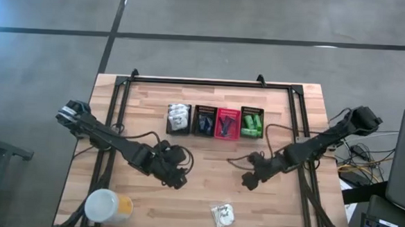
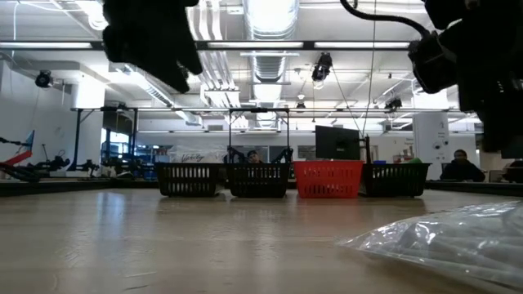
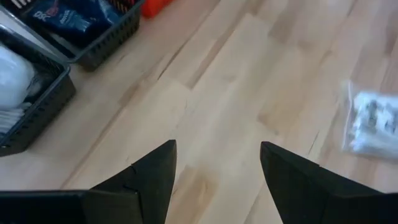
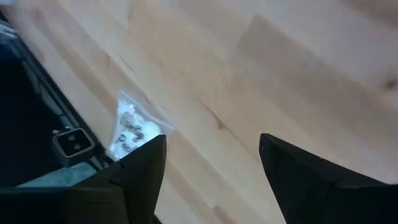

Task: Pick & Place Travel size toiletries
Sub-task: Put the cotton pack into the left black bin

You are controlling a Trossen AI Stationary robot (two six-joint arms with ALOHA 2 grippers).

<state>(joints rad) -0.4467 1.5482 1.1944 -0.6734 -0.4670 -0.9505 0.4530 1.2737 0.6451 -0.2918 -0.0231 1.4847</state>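
A small clear packet with white contents and dark print (image 1: 221, 213) lies flat on the wooden table near its front edge; it also shows in the low view (image 2: 458, 237), the left wrist view (image 3: 372, 121) and the right wrist view (image 4: 129, 129). My left gripper (image 1: 178, 179) hovers open over bare wood to the packet's left and farther back, nothing between its fingers (image 3: 217, 146). My right gripper (image 1: 248, 180) hovers open to the packet's right and farther back, also with nothing between its fingers (image 4: 212, 138). Both are above the table and apart from the packet.
Four small baskets stand in a row at the far middle: a black one with white packets (image 1: 178, 118), a black one with dark items (image 1: 205, 120), a red one (image 1: 227, 123), a black one with green bottles (image 1: 251, 121). A yellow round container with white lid (image 1: 107, 207) stands front left.
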